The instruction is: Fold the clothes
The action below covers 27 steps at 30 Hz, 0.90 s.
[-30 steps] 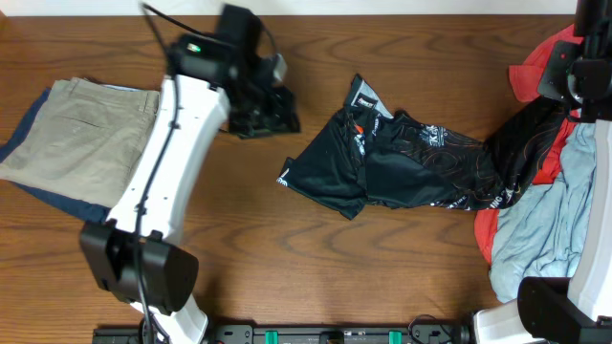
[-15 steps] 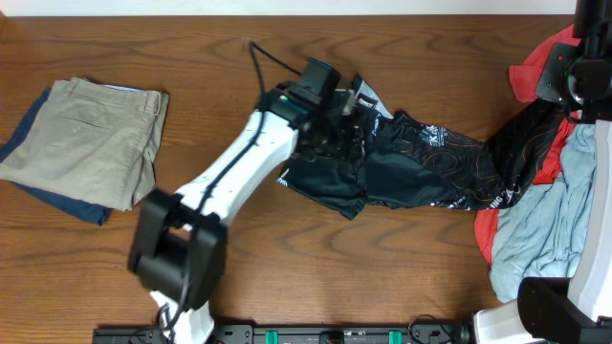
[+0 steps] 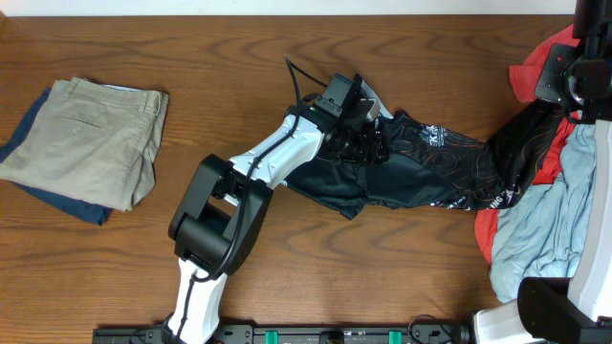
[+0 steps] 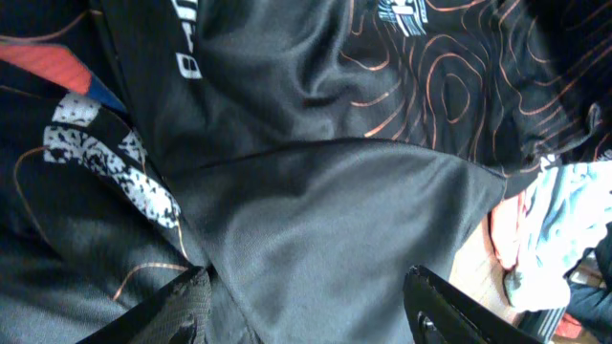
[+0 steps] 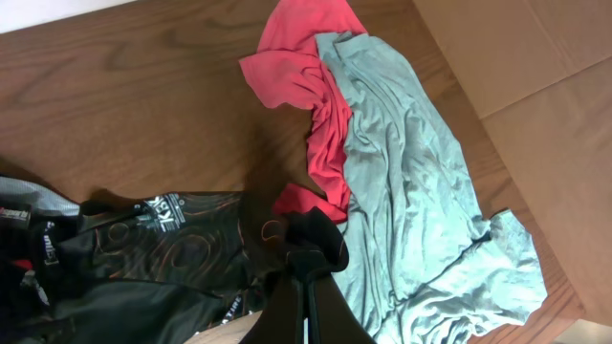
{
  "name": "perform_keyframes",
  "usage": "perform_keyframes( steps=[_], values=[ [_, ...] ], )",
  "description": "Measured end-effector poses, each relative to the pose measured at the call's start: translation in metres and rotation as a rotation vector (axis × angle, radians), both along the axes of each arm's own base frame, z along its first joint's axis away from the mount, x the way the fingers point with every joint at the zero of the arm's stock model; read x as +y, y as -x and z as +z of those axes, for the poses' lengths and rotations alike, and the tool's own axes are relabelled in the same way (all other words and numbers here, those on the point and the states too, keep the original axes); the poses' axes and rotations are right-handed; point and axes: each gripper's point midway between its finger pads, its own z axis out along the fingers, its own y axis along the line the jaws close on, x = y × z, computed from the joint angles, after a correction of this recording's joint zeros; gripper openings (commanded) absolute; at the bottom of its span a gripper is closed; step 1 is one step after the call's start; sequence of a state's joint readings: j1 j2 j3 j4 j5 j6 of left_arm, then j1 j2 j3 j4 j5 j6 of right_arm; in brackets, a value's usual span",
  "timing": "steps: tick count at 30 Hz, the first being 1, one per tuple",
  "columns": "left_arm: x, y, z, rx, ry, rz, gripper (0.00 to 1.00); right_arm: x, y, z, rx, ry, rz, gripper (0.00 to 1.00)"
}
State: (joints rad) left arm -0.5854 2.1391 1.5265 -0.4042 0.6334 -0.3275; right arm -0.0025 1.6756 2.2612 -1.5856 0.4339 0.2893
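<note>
The black jersey point(image 3: 421, 162) with thin orange contour lines lies crumpled on the middle-right of the wooden table. My left gripper point(image 3: 368, 145) hovers open just above its left-middle part. In the left wrist view the jersey point(image 4: 316, 191) fills the frame, and the gripper point(image 4: 306, 301) has its fingers wide apart with smooth black cloth between them. My right gripper point(image 3: 559, 96) is shut on the jersey's right end and holds it lifted. The right wrist view shows its closed fingers point(image 5: 308, 277) pinching a bunch of the black cloth point(image 5: 316, 234).
Folded tan trousers point(image 3: 86, 139) lie on a dark blue garment point(image 3: 57, 199) at the far left. A red garment point(image 3: 531, 72) and a light-blue garment point(image 3: 545, 229) are heaped at the right edge, also seen in the right wrist view point(image 5: 411, 172).
My left arm has swung from the table's left side over to the jersey, and its gripper now hovers above the cloth. The right arm and the jersey's lifted end have not moved.
</note>
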Motion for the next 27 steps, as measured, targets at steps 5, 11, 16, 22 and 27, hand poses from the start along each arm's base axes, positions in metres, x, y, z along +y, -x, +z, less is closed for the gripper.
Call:
perform_keyframes(
  steps=[5,11,16,22,27],
  values=[
    [-0.0014,-0.0007,-0.0038,0.013,0.005,0.01,0.67,0.0,0.0,0.0,0.0,0.0,0.0,0.01],
    [-0.0005,-0.0035,-0.007,0.001,-0.011,0.019,0.67,0.0,0.0001,-0.0001,0.001,0.0,0.0,0.01],
    [0.0,-0.0058,-0.0083,-0.009,-0.024,0.033,0.67,0.0,0.0007,-0.0005,0.004,0.0,0.0,0.01],
    [-0.0043,-0.0078,-0.0064,-0.025,-0.015,0.036,0.66,0.0,0.0007,-0.0005,0.004,0.0,0.0,0.01],
    [-0.0057,-0.0069,-0.0078,-0.032,-0.028,0.039,0.66,0.0,0.0007,-0.0005,0.004,0.0,0.0,0.01]
  ],
)
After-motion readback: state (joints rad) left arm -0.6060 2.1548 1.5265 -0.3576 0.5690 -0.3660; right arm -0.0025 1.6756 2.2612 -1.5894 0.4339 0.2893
